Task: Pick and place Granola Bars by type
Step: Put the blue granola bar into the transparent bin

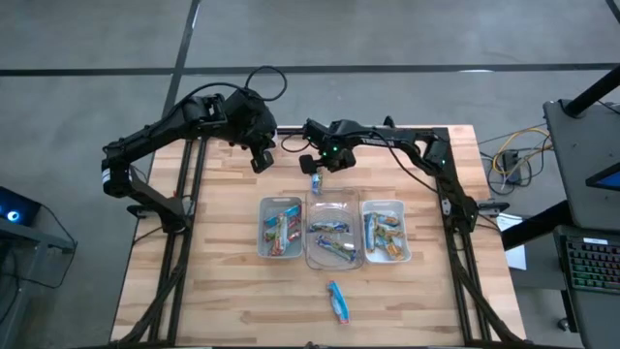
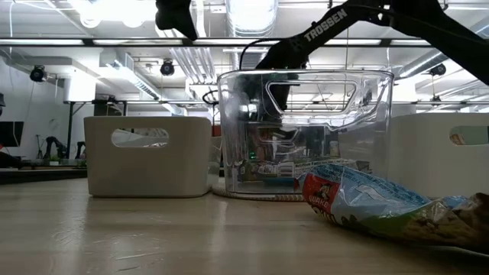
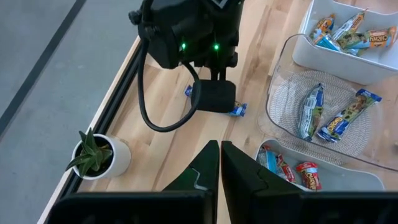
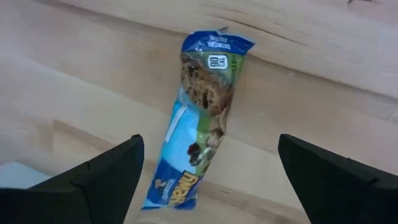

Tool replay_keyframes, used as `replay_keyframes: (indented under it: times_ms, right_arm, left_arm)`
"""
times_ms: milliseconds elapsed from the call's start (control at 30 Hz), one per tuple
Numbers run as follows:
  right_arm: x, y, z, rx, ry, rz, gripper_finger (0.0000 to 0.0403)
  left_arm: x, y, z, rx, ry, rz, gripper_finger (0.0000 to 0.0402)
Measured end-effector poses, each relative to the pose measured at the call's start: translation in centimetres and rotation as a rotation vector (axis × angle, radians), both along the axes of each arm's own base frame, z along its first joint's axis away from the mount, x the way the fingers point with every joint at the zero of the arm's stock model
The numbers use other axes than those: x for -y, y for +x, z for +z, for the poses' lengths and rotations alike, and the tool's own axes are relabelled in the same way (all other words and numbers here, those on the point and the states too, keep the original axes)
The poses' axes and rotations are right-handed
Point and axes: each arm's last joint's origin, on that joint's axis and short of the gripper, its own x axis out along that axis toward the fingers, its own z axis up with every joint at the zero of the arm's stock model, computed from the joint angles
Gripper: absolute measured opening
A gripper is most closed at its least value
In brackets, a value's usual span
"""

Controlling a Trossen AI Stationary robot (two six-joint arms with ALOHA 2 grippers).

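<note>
The work surface is a light butcher-block wooden table [image 1: 232,291] carried on a black metal frame [image 1: 184,208]. It stands on a smooth grey concrete floor [image 1: 77,39] crossed by dark seam lines. To one side is a dark desk [image 1: 581,165] bearing a black keyboard [image 1: 591,267], with yellow and black cables [image 1: 513,155] lying loose on the floor beside it. The low view shows an open industrial ceiling with white ducts [image 2: 183,61] and bright strip lighting [image 2: 114,9].
</note>
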Motion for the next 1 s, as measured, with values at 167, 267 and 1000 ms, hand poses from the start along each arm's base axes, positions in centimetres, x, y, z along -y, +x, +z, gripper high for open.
replay_keyframes:
  times_ms: [167,267,1000]
  right_arm:
    - [0.08,0.09,-0.47,-0.011,-0.009,-0.008,0.0357]
    - [0.13,0.09,-0.45,-0.016,-0.027,-0.012,0.0356]
    - [-0.17,0.26,-0.58,-0.039,-0.059,-0.057,0.0356]
  left_arm:
    - [0.0,0.0,0.01,0.001,0.0,0.0,0.0]
    - [0.0,0.0,0.01,0.0,0.001,-0.001,0.0]
    - [-0.02,0.04,0.05,0.005,0.005,-0.002,0.0]
